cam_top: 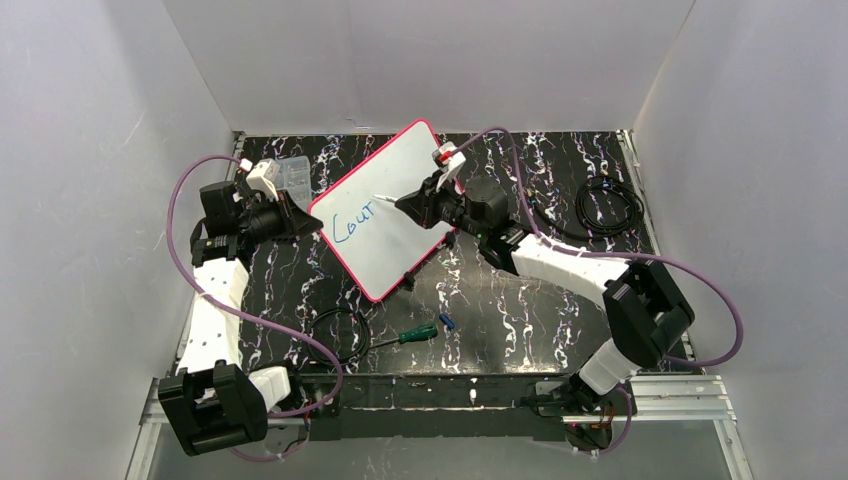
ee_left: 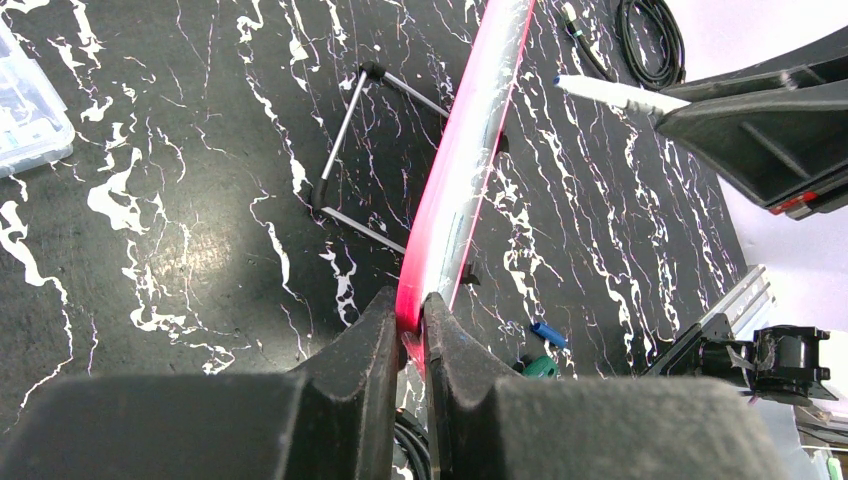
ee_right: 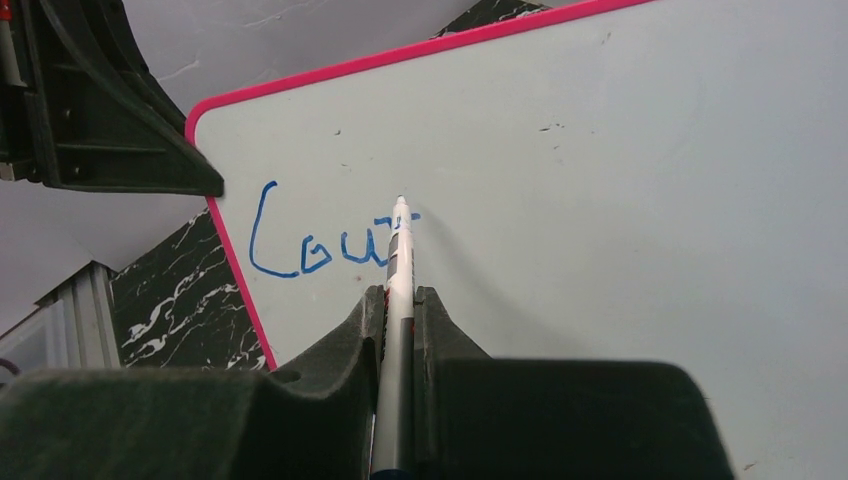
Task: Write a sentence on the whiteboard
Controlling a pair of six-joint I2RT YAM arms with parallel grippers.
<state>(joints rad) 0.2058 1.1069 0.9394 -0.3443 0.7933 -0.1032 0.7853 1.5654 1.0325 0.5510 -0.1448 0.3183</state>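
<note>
Observes left gripper point(ee_left: 410, 325) at 9 o'clock, pinched tight on the pink edge of the whiteboard point(cam_top: 395, 180), which stands tilted at table centre. Reads the sentence point(ee_right: 320, 245) as blue "Cou" plus a stroke part-hidden, toward the board's 9 o'clock. Finds right gripper point(ee_right: 398, 305) at 3 o'clock, closed on marker point(ee_right: 401, 255), tip at the last stroke, contact uncertain.

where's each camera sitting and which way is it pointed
Top external: above and behind the bases, looking down on the table; both arms show.
Left wrist: looks along the whiteboard edge; left tool clamps it.
Right wrist: faces the board's front; right tool holds the marker at the sentence.
Shared: both wrist views show whiteboard and marker.
</note>
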